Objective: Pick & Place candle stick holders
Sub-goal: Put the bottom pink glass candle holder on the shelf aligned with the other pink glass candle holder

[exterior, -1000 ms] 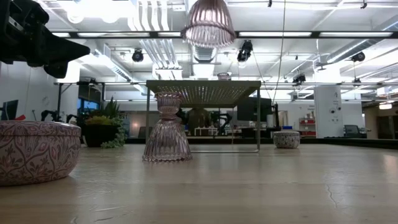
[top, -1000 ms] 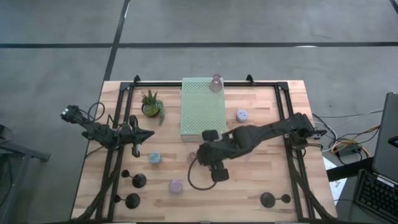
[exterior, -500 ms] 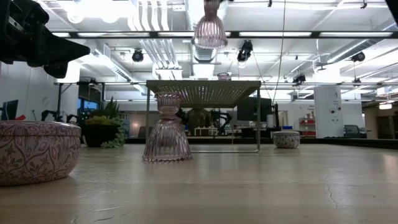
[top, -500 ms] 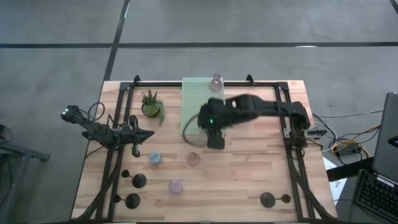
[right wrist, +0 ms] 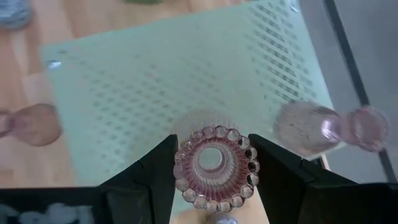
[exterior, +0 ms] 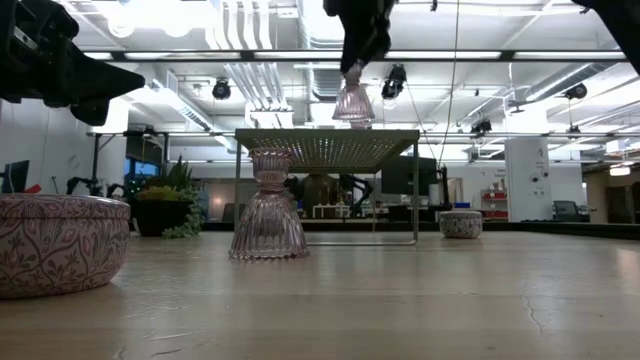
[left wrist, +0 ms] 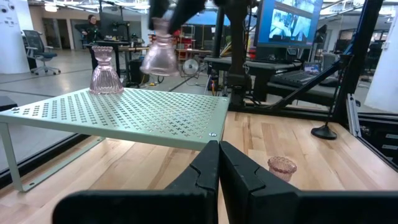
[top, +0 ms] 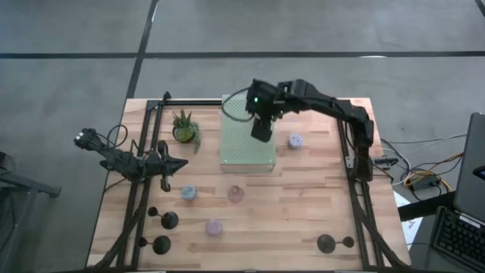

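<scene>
- Holding a pink glass holder (right wrist: 214, 165) above the green perforated board (top: 246, 144), right pincer (right wrist: 214, 167) pinching it.
- Left pincer (left wrist: 217, 163) pressed together, left tabletop (top: 303, 220).
- Second pink holder (left wrist: 104, 70), probably at the board's far edge.

Four cameras cover one wooden table (top: 303, 197). One hangs overhead, looking straight down on the whole top. One sits at tabletop height, facing level across into the room. Each arm's wrist camera looks forward past its own fingers. All four views share the pale green perforated board (top: 246, 136), seen close from both wrists.
</scene>
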### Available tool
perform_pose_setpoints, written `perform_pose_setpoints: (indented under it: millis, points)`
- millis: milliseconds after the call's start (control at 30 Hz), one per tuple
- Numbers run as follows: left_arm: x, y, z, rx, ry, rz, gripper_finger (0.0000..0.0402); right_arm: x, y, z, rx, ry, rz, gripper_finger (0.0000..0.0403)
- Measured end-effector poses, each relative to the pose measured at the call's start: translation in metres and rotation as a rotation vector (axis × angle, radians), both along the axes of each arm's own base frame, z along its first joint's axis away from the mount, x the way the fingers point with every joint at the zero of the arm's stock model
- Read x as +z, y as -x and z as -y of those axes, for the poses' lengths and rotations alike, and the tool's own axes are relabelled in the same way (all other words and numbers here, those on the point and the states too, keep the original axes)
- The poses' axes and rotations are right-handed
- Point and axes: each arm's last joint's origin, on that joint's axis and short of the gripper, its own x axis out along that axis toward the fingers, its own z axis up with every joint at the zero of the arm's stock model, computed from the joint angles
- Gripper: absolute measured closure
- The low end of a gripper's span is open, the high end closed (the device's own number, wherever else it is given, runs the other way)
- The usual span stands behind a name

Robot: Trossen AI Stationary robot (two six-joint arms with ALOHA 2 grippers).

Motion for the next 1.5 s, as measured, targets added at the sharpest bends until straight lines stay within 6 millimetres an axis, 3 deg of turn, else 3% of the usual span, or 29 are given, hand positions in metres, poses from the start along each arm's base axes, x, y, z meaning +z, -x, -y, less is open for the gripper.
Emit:
perform_pose_setpoints:
  millis: [233, 567, 1067, 1500]
  points:
    - [0.000, 0.000, 0.000, 0.000, 0.000, 0.000, 0.0388, -0.013, 0.003, 0.029, -0.059, -0.038, -0.002, 0.0221]
    - [0.000, 0.000, 0.000, 0.000, 0.000, 0.001, 0.0388, -0.041, 0.007, 0.053, -0.127, -0.059, -0.066, 0.0224]
    - [0.000, 0.000, 0.000, 0.000, 0.000, 0.000, 0.0387, -0.044, 0.011, 0.070, -0.177, -0.053, -0.037, 0.0222]
    - [0.000, 0.000, 0.000, 0.000, 0.000, 0.000, 0.0388, -0.050, 0.011, 0.069, -0.171, -0.096, -0.039, 0.0227]
